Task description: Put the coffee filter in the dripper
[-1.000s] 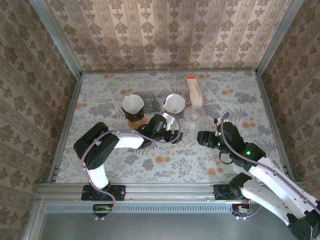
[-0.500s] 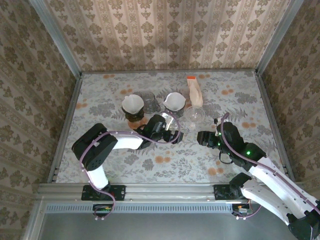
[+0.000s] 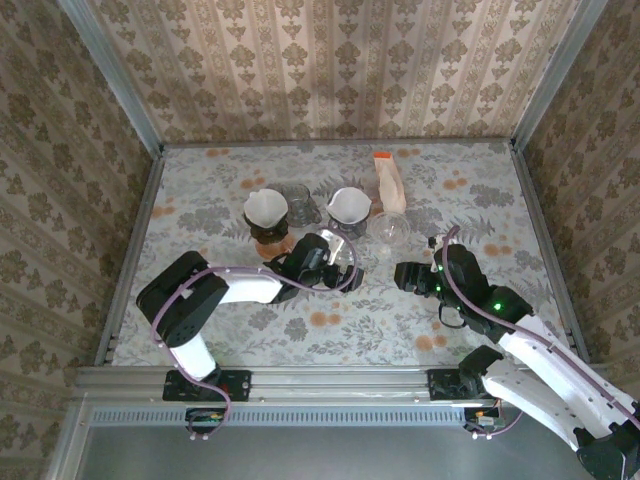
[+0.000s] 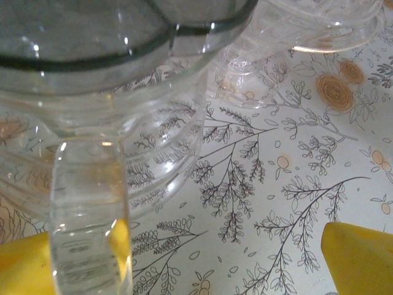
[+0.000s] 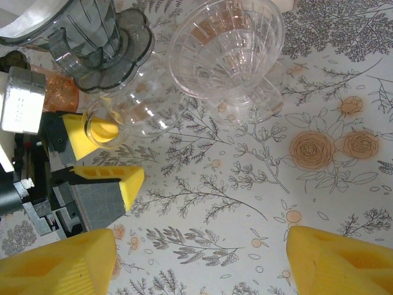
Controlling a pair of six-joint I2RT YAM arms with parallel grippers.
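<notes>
A white coffee filter [image 3: 348, 204] sits inside the smoky grey dripper [image 3: 345, 222] at mid-table; its white edge [image 5: 24, 15] shows above the dripper body [image 5: 101, 43]. My left gripper [image 3: 335, 258] is open just in front of this dripper. The clear handle [image 4: 89, 215] of the glass server under the dripper stands between the jaws, close against the left finger [image 4: 21, 267], and the right finger [image 4: 359, 258] is far from it. An empty clear dripper [image 3: 390, 228] stands to the right. My right gripper [image 3: 405, 272] hangs open over bare table before it, nothing between its fingers [image 5: 61, 264].
A second dripper with a white filter [image 3: 265, 208] rests on a brown base at the left, a clear glass [image 3: 297, 200] beside it. A pack of filters [image 3: 388, 185] lies behind the clear dripper [image 5: 227, 43]. Walls enclose the table on three sides.
My left gripper has opened a little wider and its arm has drawn back slightly to the left from the grey dripper. The right arm is still.
</notes>
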